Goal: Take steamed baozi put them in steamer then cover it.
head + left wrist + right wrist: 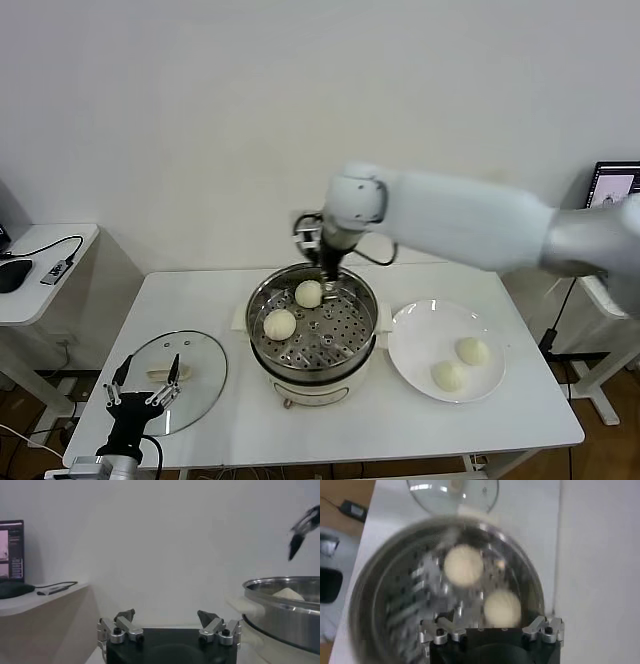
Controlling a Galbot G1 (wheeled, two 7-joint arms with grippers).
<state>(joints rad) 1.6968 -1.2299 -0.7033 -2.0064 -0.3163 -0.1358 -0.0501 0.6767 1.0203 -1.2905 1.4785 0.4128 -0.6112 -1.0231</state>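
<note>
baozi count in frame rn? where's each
4. Two baozi sit on the steamer tray: one at the back under the open right gripper, one front-left. Two are on the white plate: and. None looks hidden.

The left end effector [167,622], fingers spread, hovers left of the steamer [280,612], holding nothing.

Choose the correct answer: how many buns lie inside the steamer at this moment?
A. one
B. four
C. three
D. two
D: two buns rest on the steamer tray, and two more buns are on the white plate.
</note>
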